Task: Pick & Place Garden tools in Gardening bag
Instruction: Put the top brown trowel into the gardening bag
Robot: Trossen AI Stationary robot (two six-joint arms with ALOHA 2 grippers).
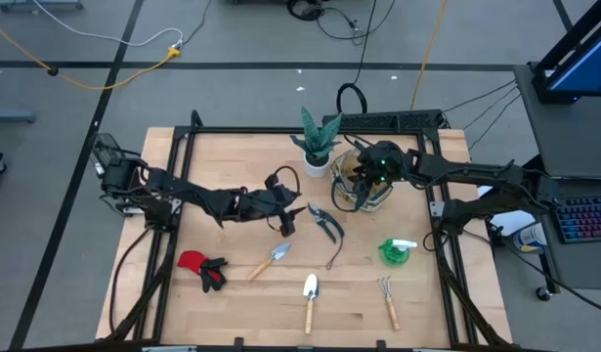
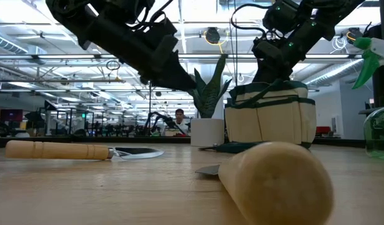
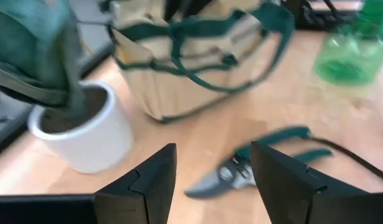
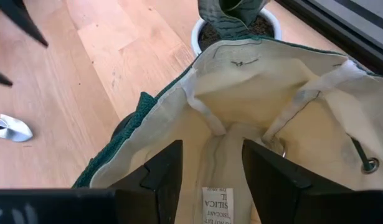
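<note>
Inside the gardening bag (image 4: 253,93), beside the potted plant (image 1: 318,142), a white tag (image 4: 217,205) reads "SILICA". Right gripper (image 4: 211,171) hangs over it, fingers parted, empty. Left gripper (image 3: 213,180), fingers spread, hovers by the pruning shears (image 3: 256,165).

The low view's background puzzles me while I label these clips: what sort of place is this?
Probably a large open lab or industrial workshop: long rows of ceiling lights, a person seated at distant workstations, and cables trailing over a grey floor around the wooden table.
</note>
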